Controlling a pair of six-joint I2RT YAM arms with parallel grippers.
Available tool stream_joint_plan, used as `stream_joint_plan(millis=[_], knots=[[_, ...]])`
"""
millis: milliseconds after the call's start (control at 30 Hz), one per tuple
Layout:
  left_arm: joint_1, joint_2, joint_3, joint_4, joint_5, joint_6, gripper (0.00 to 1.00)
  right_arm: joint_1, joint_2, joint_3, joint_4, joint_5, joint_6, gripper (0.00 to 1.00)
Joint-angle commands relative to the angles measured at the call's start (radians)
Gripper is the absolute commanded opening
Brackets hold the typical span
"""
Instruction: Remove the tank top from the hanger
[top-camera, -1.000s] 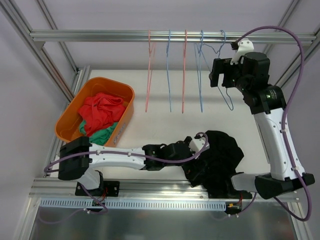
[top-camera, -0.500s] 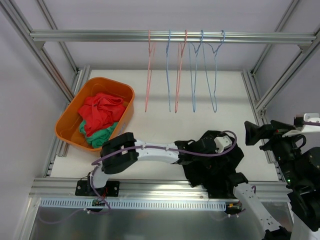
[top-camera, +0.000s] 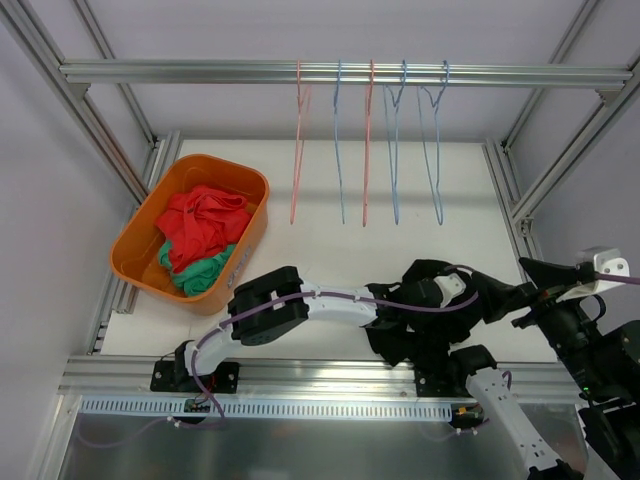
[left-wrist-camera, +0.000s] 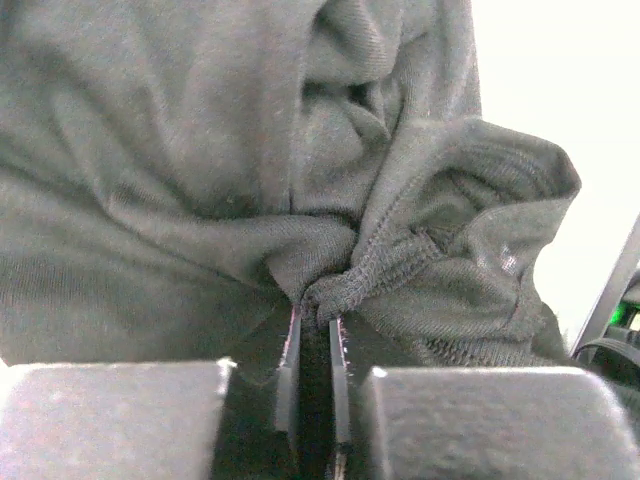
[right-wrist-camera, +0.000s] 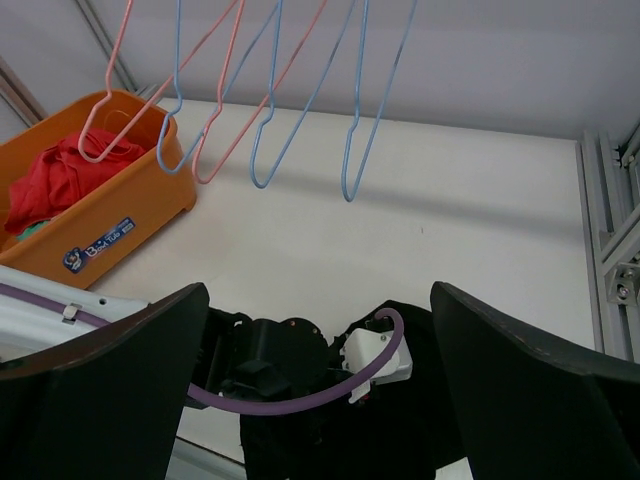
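The black tank top (top-camera: 408, 352) lies crumpled on the table near the front edge, off the rail. My left gripper (top-camera: 462, 300) reaches across it from the left. In the left wrist view this gripper (left-wrist-camera: 316, 320) is shut on a bunched fold and hem of the tank top (left-wrist-camera: 250, 150). My right gripper (top-camera: 520, 290) hovers open at the garment's right side; in its own view the right gripper (right-wrist-camera: 318, 330) holds nothing and looks down on the left wrist and the tank top (right-wrist-camera: 400, 440). Several bare wire hangers (top-camera: 432, 150) hang from the rail.
An orange bin (top-camera: 215, 160) with red and green clothes stands at the back left, also seen as the bin (right-wrist-camera: 110, 215) in the right wrist view. Pink and blue hangers (right-wrist-camera: 355, 130) dangle over the rear of the white table. Metal frame posts run along both sides.
The right arm has moved across from the rightmost blue hanger to above the table's right front. The left gripper has moved right across the tank top and shut on its fabric.
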Motion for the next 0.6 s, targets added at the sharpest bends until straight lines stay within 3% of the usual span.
stream_joint_plan(millis=[0,67,200,300,433,567], knots=[[-0.017,-0.016,-0.141,-0.127,-0.069,-0.042,0.00,-0.003,-0.038,0.001,0.056,-0.026,-0.014,0.99],[-0.031,-0.105,-0.217,-0.129,-0.119,-0.089,0.00,-0.003,-0.048,0.004,0.068,-0.006,-0.015,0.99],[-0.046,-0.309,-0.468,-0.140,-0.361,-0.221,0.00,-0.003,-0.065,-0.006,0.094,0.006,-0.011,1.00],[-0.046,-0.497,-0.609,-0.230,-0.509,-0.362,0.00,-0.003,-0.063,-0.026,0.118,-0.009,0.001,1.00],[-0.044,-0.769,-0.723,-0.406,-0.723,-0.534,0.00,-0.004,-0.062,-0.057,0.158,-0.024,0.020,1.00],[0.000,-0.910,-0.739,-0.563,-0.779,-0.613,0.00,-0.003,-0.065,-0.081,0.200,-0.041,0.040,0.99]])
